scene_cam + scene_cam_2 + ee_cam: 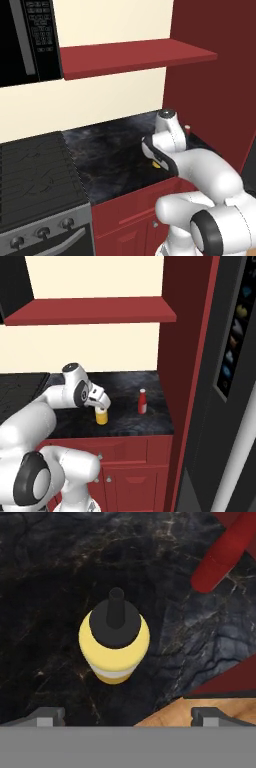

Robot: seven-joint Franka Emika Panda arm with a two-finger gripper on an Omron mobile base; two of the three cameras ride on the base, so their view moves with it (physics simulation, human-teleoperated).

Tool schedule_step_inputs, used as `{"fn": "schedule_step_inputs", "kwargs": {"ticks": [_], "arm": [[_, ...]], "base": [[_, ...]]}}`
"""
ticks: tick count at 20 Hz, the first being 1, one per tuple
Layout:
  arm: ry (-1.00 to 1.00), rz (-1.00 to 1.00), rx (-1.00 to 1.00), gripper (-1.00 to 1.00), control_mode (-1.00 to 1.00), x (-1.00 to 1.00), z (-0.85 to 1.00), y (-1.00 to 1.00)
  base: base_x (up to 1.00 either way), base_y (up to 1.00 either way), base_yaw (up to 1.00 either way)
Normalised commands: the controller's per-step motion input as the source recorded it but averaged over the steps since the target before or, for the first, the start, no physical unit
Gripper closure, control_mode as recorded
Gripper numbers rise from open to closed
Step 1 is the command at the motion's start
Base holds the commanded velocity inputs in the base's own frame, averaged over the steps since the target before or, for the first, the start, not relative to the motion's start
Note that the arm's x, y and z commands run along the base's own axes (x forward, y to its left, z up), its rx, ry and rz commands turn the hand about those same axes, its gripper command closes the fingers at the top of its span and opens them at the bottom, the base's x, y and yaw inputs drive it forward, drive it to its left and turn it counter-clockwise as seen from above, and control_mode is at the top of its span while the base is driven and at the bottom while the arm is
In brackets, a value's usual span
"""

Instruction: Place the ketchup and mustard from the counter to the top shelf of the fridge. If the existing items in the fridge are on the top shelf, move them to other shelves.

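Hand view: the mustard [114, 643] stands upright right under the camera, dark cap and nozzle pointing straight up at it.
Fingers: the two fingertips [46, 716] sit spread wide at the bottom corners, released, nothing between them; the gripper [128, 718] is above the bottle, not touching it.
Counter edge: the front rim of the black counter [125, 426] runs just in front of the mustard [101, 416]; red cabinet fronts [127, 448] drop below it.
Arm pose: in the right base view the arm bends forward from the lower left, wrist folded down, hand [98, 399] directly over the bottle.
Open room: bare black stone lies between the mustard and the ketchup [142, 401].
Ketchup: upright, white cap up, farther back and to the right, near the red side panel [185, 356].
Far side: stove [35, 175] to the left, red shelf [95, 310] above, fridge door [235, 381] at far right.
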Motion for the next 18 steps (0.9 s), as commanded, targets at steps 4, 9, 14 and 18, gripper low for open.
{"fn": "schedule_step_inputs", "kwargs": {"ticks": [4, 9, 14, 18], "arm": [[-0.07, 0.0, -0.01, -1.0, -1.0, 0.03, -0.45, 0.0], [-0.04, 0.0, 0.0, -1.0, -1.0, 0.11, -0.19, 0.0], [-0.03, 0.0, 0.0, -1.0, -1.0, 0.11, -0.07, 0.0], [-0.04, 0.0, 0.0, -1.0, -1.0, 0.12, -0.05, 0.0]], "base": [[0.0, 0.0, 0.0], [0.0, 0.0, 0.0], [0.0, 0.0, 0.0], [0.0, 0.0, 0.0]]}}
